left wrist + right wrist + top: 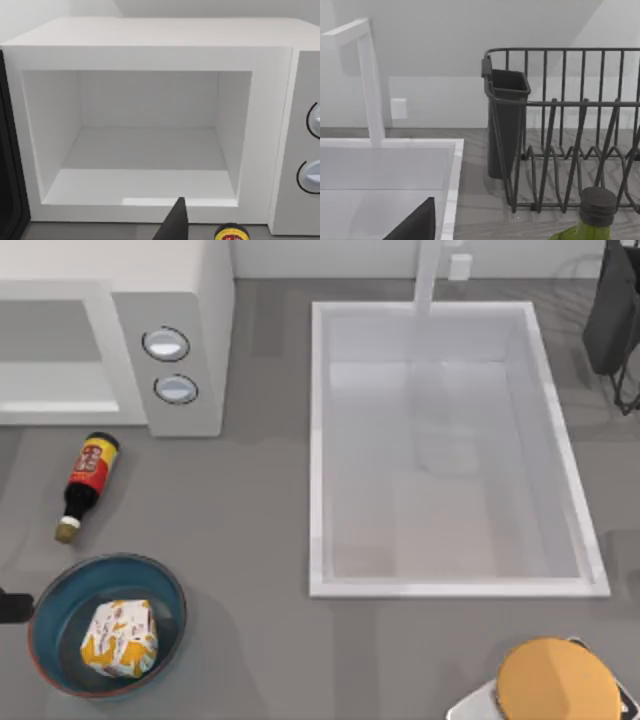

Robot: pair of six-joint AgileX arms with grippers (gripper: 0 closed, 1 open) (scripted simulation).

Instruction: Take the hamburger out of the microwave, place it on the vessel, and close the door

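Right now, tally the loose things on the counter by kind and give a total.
Bottles: 2, soy sauce bottle and green bottle
Frying pans: 1, teal vessel
Wrapped hamburgers: 1, lying in it
Orange discs: 1
Total: 5

I see even, soft, bright light with no glare. Faint soft shadows fall beside the microwave [170, 340]; the sink [450, 585] to its right looks hazy, edges undistorted.

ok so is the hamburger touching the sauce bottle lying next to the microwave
Apart. In the top view the hamburger sits inside the vessel, while the sauce bottle lies on bare table beyond its rim, a clear gap between them.
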